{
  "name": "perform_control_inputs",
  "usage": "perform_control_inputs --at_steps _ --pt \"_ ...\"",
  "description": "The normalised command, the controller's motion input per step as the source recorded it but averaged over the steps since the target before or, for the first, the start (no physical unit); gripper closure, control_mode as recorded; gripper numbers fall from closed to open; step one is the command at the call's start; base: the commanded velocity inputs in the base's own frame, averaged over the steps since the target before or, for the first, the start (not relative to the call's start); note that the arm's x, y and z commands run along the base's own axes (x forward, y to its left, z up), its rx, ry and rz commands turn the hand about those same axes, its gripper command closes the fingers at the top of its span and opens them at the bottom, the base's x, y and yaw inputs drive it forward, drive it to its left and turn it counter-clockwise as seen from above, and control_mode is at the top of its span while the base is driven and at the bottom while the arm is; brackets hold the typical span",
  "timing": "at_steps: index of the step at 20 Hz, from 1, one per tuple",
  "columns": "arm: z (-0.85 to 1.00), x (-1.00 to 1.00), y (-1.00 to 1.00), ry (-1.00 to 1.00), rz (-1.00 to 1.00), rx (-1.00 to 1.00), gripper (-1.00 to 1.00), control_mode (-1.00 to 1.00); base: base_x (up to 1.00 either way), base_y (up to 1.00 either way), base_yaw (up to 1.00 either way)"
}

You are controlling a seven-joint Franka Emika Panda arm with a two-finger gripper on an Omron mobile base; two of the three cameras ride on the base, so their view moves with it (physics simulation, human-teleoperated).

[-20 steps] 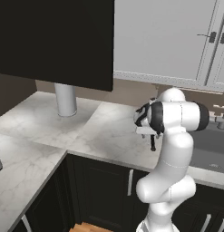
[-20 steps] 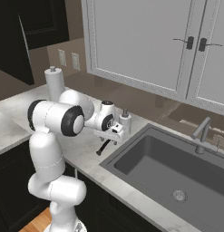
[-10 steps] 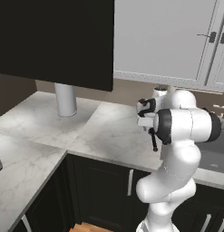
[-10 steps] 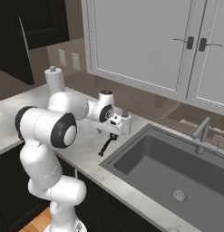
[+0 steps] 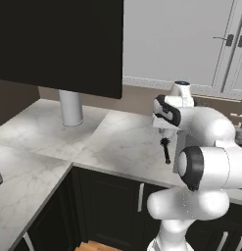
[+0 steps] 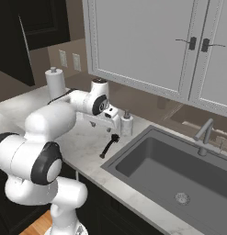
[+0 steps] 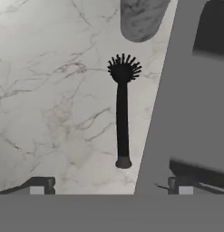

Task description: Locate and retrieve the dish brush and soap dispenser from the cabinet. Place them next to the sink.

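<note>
Brush (image 7: 122, 113) lay flat on marble tabletop (image 7: 54, 90), beside sink (image 6: 179, 176) rim, bristle head nearer soap dispenser (image 6: 127, 124), handle end trailing toward tabletop's front edge. Dispenser stood upright just behind brush head, also beside sink's left rim; whether base touched bristles could not be told. Gripper (image 7: 111, 186) hung above brush, released and spread wide, nothing between fingertips (image 7: 38, 186), one on either side of handle end in hand view. Seen likewise in right base view: gripper (image 6: 110, 120) over tabletop beside dispenser, brush (image 6: 109, 145) lying free below.

Judged: both items set down next to sink, placement step essentially done; step in hand a clean withdrawal. Best done by lifting straight up from brush before any sideways swing. Dispenser stood close by wrist on sink side, tall and narrow, likely to tip into basin if clipped. Keep jaws spread until well clear so handle not dragged. Brush light, round handle, could roll toward sink rim if nudged. Black wall cabinet (image 5: 59, 44) overhead away from sink; worth minding on retreat.
</note>
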Motion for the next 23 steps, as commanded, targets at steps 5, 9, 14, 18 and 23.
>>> perform_control_inputs --at_steps 5,9,14,18,23 --pt "0.47 -0.99 0.02 0.0 0.0 0.0 -1.0 -1.0 0.0 0.0 0.0" --pt "0.32 -1.0 0.07 -0.03 0.0 0.01 -1.0 -1.0 0.0 0.0 0.0" --pt "0.04 -1.0 0.22 -0.19 0.0 0.08 -1.0 -1.0 0.0 0.0 0.0" --pt "0.17 -0.93 0.31 -0.33 0.01 0.0 -1.0 -1.0 0.0 0.0 0.0" --pt "0.38 -0.81 0.48 -0.26 0.03 -0.02 -1.0 -1.0 0.0 0.0 0.0"
